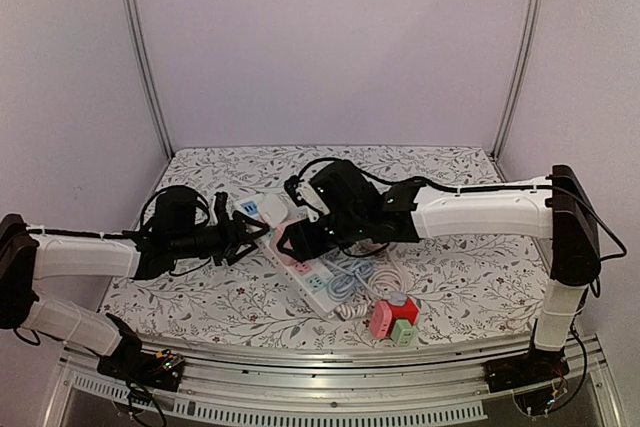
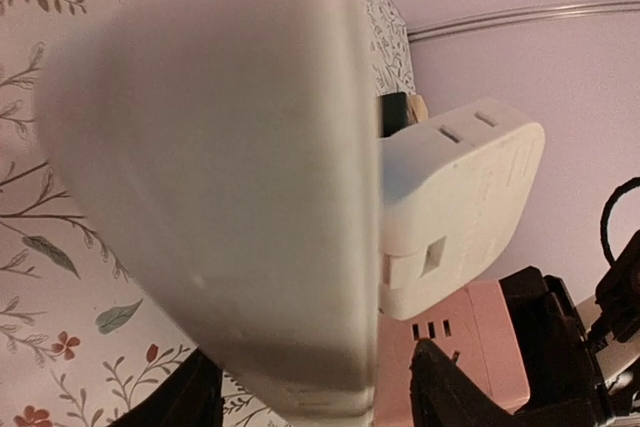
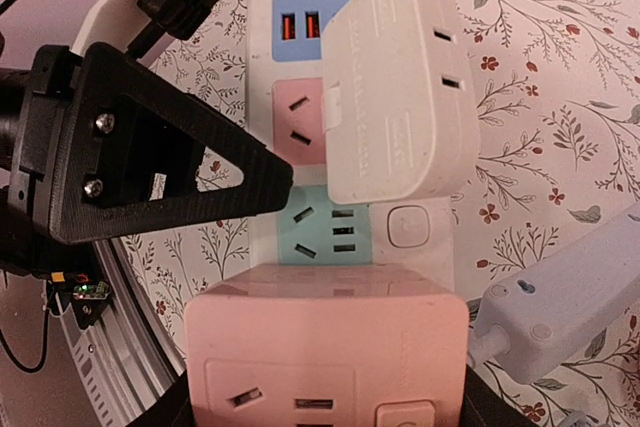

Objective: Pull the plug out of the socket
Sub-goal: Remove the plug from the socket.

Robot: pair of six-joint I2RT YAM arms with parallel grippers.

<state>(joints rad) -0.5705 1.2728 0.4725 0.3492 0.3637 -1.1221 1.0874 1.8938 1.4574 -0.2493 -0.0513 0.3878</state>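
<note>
Pink socket block (image 3: 325, 357) fills my right wrist view, clamped in right tool (image 1: 297, 239), lying over the white power strip (image 3: 310, 232) on the floral tabletop (image 3: 560, 67). White square adapter (image 3: 395, 87) sits over the strip's pink socket, just beyond. Left tool (image 1: 244, 234) straddles the strip's far end; whether it is clenched I cannot tell.

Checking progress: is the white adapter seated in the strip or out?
Cannot tell fully: the white adapter sits askew over the pink outlet; its prongs are hidden.

Overhead and wrist close-ups on socket (image 1: 318, 285)
</note>
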